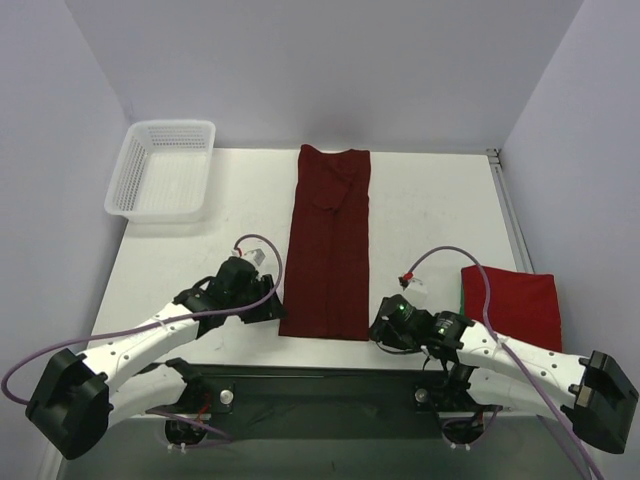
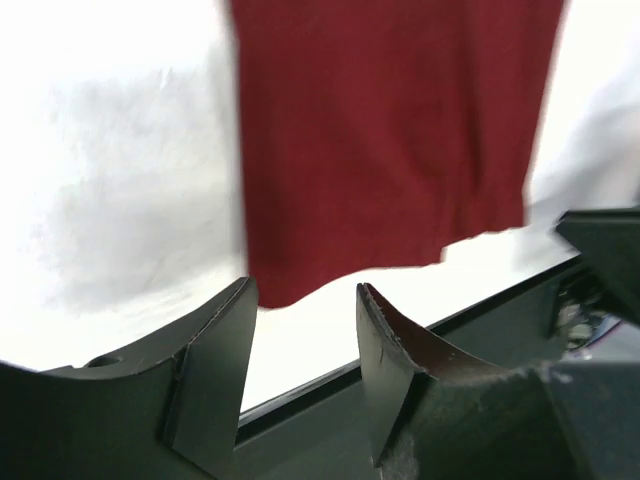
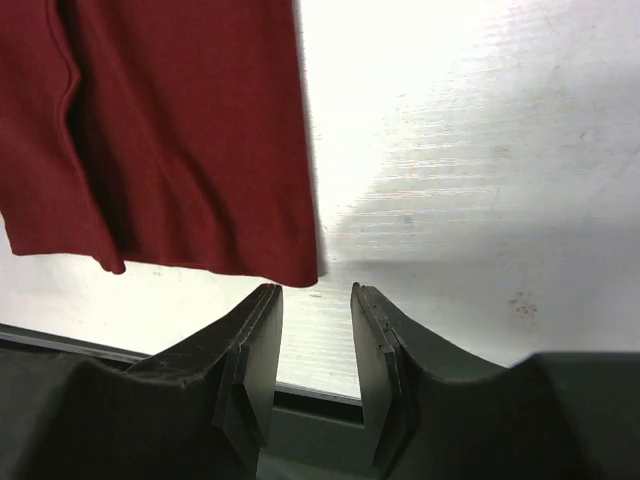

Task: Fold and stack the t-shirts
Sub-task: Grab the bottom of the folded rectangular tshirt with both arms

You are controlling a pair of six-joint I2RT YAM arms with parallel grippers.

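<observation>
A dark maroon t-shirt (image 1: pixel 329 245) lies folded into a long narrow strip down the middle of the white table. It also shows in the left wrist view (image 2: pixel 390 130) and the right wrist view (image 3: pixel 170 130). My left gripper (image 1: pixel 272 306) is open and empty (image 2: pixel 305 295) just off the strip's near left corner. My right gripper (image 1: pixel 377 328) is open and empty (image 3: pixel 315 292) just off its near right corner. A brighter red t-shirt (image 1: pixel 515 305) lies folded at the right, with a sliver of green cloth (image 1: pixel 462 296) showing at its left edge.
A white plastic mesh basket (image 1: pixel 163 170) stands at the far left corner of the table (image 1: pixel 430 210). Walls close in on three sides. The dark mounting rail (image 1: pixel 330 385) runs along the near edge. Purple cables loop over both arms.
</observation>
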